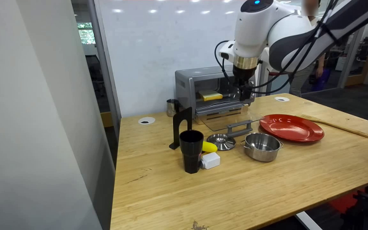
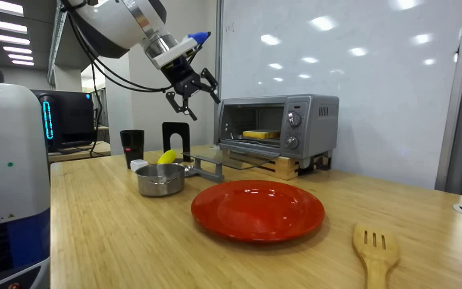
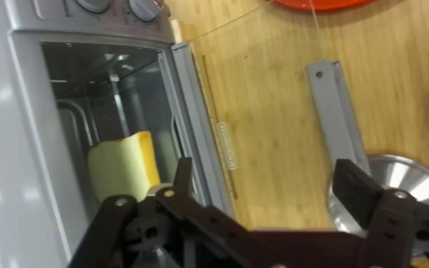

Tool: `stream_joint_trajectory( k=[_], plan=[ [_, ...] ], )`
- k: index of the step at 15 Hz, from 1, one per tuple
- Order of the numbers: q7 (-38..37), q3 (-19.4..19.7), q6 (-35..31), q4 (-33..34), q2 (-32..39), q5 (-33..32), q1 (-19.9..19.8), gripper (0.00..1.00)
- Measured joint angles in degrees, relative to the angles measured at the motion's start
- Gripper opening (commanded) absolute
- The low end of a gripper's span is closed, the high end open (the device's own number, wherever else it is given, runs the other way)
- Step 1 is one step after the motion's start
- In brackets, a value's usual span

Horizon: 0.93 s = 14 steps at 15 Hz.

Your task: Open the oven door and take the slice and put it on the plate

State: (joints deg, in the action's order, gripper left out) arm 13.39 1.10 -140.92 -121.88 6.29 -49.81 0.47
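Slice (image 1: pixel 210 95) sits inside the toaster oven (image 1: pixel 184 92) behind the lowered oven door (image 1: pixel 227 120), lid (image 1: pixel 221 141) and pot (image 1: pixel 260 156), the tool (image 2: pixel 206 109) spread wide.

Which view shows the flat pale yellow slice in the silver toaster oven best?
The wrist view: the slice is largest there, broad face and deeper yellow edge clear, though the black two-fingered gripper overlaps its lower end. Both exterior views show it smaller, at a flatter angle: yellow front edge plus foreshortened top.

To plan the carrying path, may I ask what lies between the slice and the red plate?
The lowered oven door lies between the slice and the red plate, as both exterior views show.
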Motion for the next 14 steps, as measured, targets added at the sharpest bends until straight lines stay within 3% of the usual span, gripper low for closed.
stream_joint_trajectory(
  k=[2, 11, 14],
  plan=[
    [-4.0, 0.1, -0.8, 0.4, -1.3, -2.6, 0.0, 1.00],
    [-4.0, 0.0, -0.9, 0.2, -1.0, -2.6, 0.0, 1.00],
    [-5.7, 0.2, -3.2, -0.5, -0.1, -5.8, -0.1, 1.00]
  ],
)
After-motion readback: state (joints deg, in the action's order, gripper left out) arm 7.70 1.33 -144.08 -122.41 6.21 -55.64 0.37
